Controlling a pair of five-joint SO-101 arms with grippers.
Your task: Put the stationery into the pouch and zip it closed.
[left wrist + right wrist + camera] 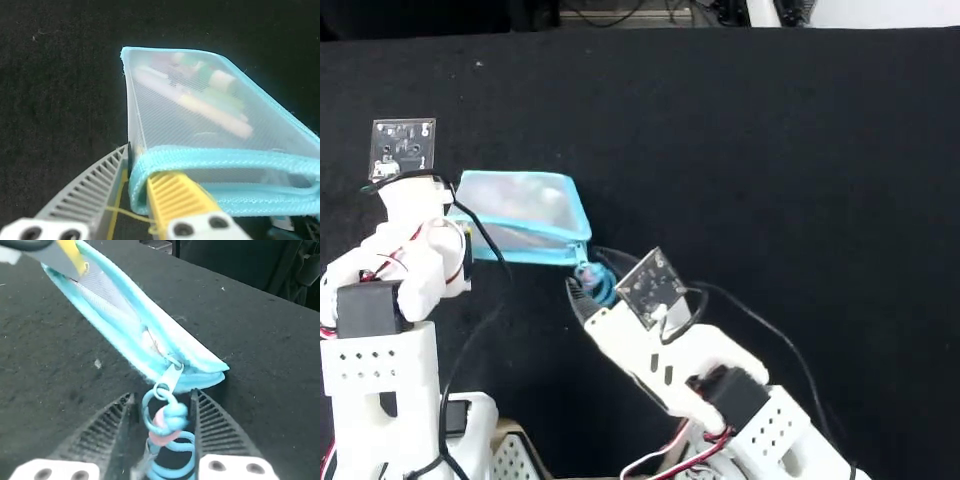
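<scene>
The light-blue mesh pouch [520, 210] lies on the black table, with several stationery items [215, 107] visible through its mesh side [150, 120]. My left gripper [470, 245] [137, 165] is shut on the pouch's left end, the grey finger [95, 195] outside and the yellow finger [175, 197] on the zip edge. The zipper pull [171, 376] sits at the pouch's other end. From it hangs a blue cord with a pink knot [167, 421] [595, 282]. My right gripper [588, 288] [163, 396] stands slightly open, its fingers on either side of that cord.
Black cloth covers the table [770, 150], with wide free room to the right and behind the pouch. A square marker plate [403, 145] sits on the left arm's wrist, another [650, 287] on the right arm's. Cables trail from both arms.
</scene>
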